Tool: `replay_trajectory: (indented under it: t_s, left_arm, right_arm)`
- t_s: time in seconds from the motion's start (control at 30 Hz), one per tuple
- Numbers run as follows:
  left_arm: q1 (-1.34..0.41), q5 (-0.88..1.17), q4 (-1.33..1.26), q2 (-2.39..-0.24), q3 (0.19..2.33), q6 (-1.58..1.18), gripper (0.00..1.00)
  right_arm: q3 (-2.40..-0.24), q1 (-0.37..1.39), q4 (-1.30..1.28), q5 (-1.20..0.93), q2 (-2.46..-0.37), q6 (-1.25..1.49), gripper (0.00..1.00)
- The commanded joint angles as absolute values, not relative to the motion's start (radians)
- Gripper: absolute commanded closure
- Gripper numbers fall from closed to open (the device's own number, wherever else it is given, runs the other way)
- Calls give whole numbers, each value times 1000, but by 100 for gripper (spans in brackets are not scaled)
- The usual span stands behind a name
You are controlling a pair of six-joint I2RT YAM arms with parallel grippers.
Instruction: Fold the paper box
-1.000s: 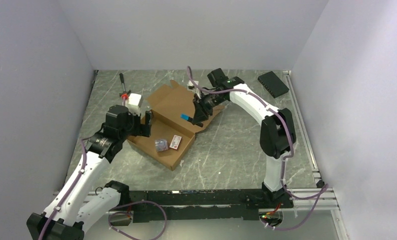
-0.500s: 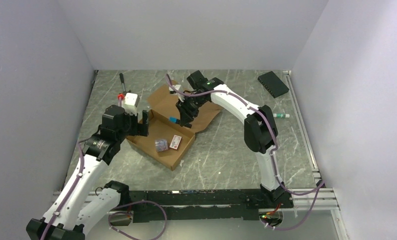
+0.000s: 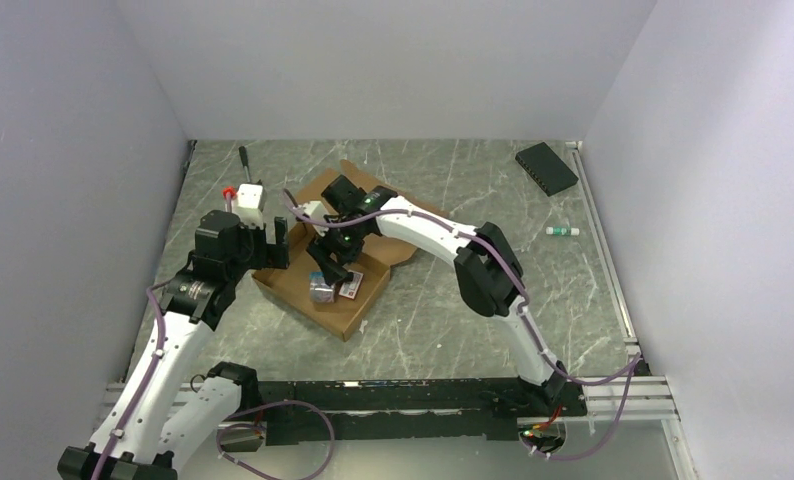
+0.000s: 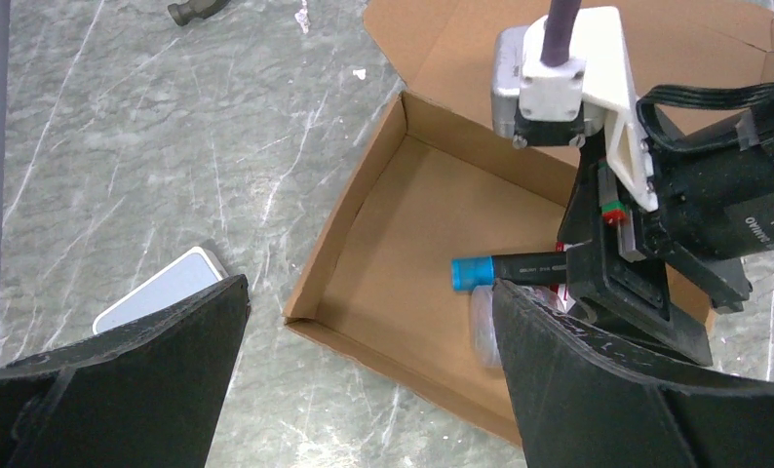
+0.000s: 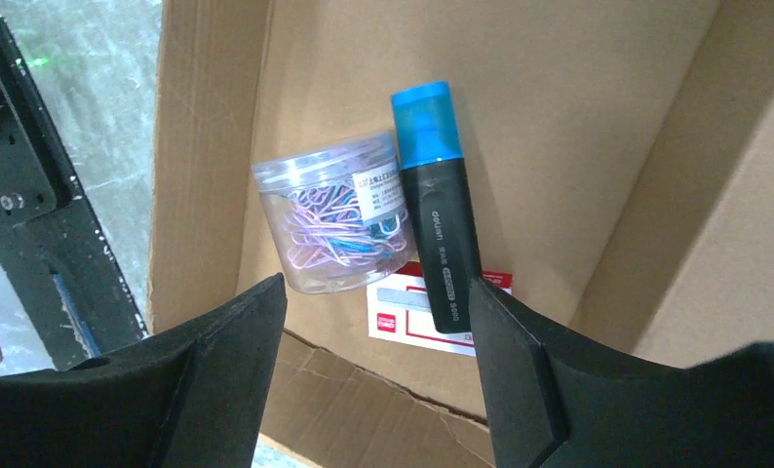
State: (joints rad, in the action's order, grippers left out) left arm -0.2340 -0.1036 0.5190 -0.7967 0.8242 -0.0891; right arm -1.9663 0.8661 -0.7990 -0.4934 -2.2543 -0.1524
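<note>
The paper box (image 3: 358,205) is a brown cardboard mailer lying open mid-table, lid flat behind its tray. My right gripper (image 3: 330,270) hangs over the tray with its jaws open. In the right wrist view, the right gripper (image 5: 373,292) looks down on a black marker with a blue cap (image 5: 440,224). The marker lies along the right finger's inner face, unclamped. A clear jar of paper clips (image 5: 329,210) and a red-and-white staples box (image 5: 403,317) sit beside the marker on the cardboard (image 5: 559,117). My left gripper (image 4: 368,292) is wide open above the tray's left corner (image 4: 305,312), holding nothing.
A flat black box (image 3: 546,167) lies at the far right, with a small tube (image 3: 562,231) nearer. A dark tool (image 3: 244,157) sits left of the paper box. A white slab (image 4: 159,288) lies under my left finger.
My right arm swung left from over the lid to above the tray, carrying the marker, and its jaws opened. The left gripper edged slightly left and stayed open.
</note>
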Motion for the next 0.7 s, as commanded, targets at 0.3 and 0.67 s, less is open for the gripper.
replay_trajectory:
  t_s: [0.3,0.67]
  left_arm:
    - [-229,-95,476,-764,821,-84,1]
    - [-224,-77,474,-758,822,-84,1]
  right_arm:
    - [-1748,817,-976,-496,-1777,-597,23]
    - [-1269,232,-752,-916,-1408,-579,11]
